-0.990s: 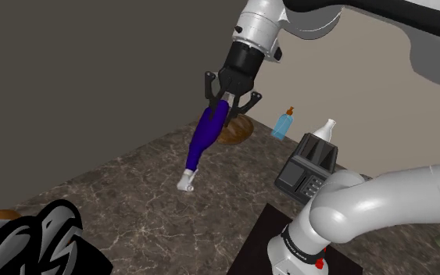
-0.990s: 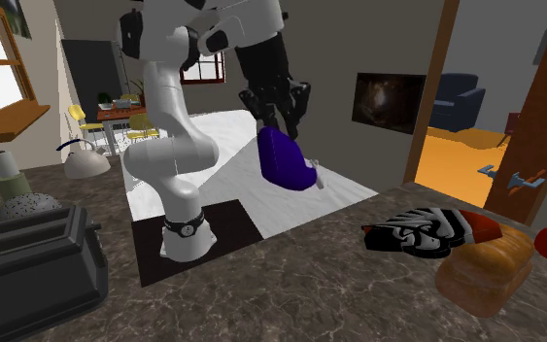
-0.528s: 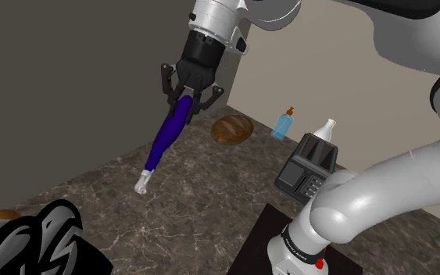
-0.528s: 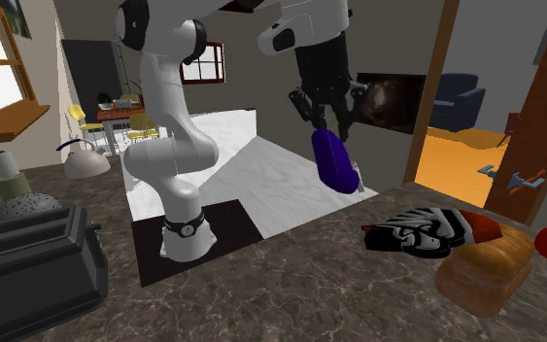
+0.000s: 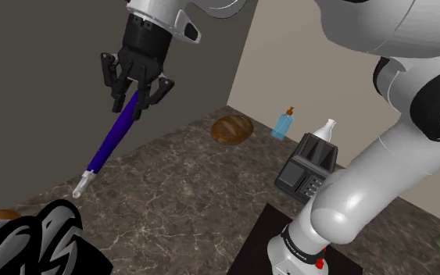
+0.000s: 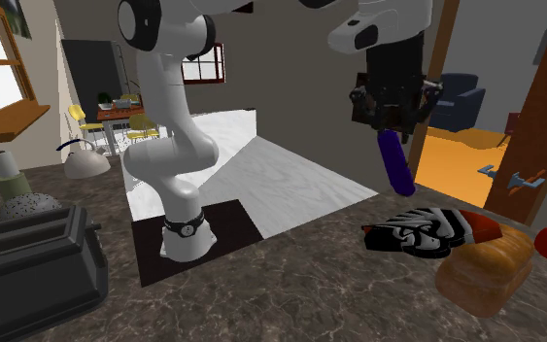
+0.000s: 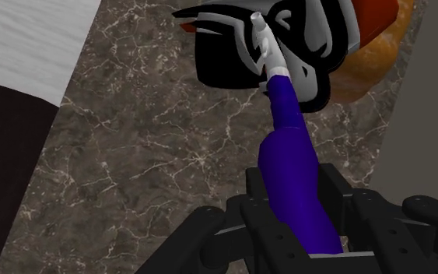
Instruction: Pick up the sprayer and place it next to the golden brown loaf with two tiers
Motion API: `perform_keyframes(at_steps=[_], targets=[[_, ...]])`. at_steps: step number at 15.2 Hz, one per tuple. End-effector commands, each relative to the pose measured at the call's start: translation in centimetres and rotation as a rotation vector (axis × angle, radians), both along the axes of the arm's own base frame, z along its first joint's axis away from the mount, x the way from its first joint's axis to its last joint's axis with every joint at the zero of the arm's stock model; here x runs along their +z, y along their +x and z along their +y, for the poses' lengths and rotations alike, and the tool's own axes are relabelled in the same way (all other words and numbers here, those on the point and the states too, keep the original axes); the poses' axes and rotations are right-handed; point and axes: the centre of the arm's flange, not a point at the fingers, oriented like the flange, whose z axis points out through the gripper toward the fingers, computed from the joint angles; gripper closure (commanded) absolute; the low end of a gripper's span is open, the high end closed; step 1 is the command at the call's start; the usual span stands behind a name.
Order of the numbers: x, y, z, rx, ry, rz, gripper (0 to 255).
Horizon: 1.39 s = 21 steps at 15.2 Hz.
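- The purple sprayer (image 5: 112,141) is pinched by the black gripper (image 5: 137,98) and hung nozzle-down, clear above the marbled counter (image 5: 187,195).
- Bare counter is seen beneath; a black-and-white striped object (image 6: 419,233) is set by its edge, with the golden loaf (image 6: 485,264) just beside.

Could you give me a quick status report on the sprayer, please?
Tool shut on purple sprayer, aloft, nozzle down. Loaf not yet reached. Black-and-white striped item beside loaf, below nozzle in wrist view.
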Motion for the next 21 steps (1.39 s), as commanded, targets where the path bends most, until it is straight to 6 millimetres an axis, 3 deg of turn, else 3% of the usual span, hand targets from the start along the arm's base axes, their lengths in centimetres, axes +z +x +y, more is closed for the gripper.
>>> perform_keyframes(at_steps=[1,7,21], targets=[[-0.1,1.6,2.5,-0.002,0.002,0.0,255],[-0.1,5.4,8.5,-0.002,0.002,0.0,255],[-7.5,5.4,8.5,-0.002,0.002,0.0,255]])
